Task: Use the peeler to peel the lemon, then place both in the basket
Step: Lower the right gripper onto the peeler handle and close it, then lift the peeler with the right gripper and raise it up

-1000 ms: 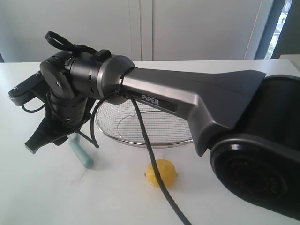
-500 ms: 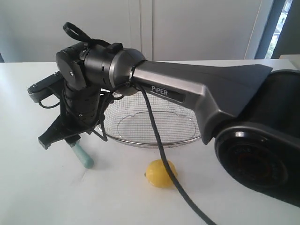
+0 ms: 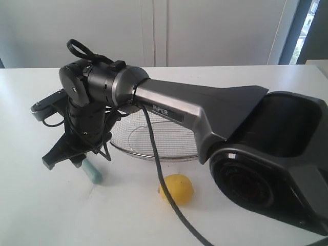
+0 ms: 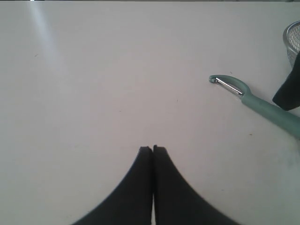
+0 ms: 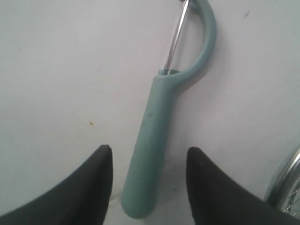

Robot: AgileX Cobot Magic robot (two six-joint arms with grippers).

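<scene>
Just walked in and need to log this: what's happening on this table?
The right claw hangs open astride the handle of the teal peeler, which lies flat on the white table, not yet gripped. The left claw is shut over bare table, holding nothing. The lemon sits unpeeled near the wire basket.

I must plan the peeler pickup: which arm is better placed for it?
Right, probably. The right gripper is open, with the peeler lying between its jaws, while the left gripper is shut over the table, apart from the peeler.

The right gripper [image 3: 65, 158] hangs over the peeler [image 3: 94, 173]; the lemon [image 3: 177, 188] lies near the basket [image 3: 179, 159].
</scene>
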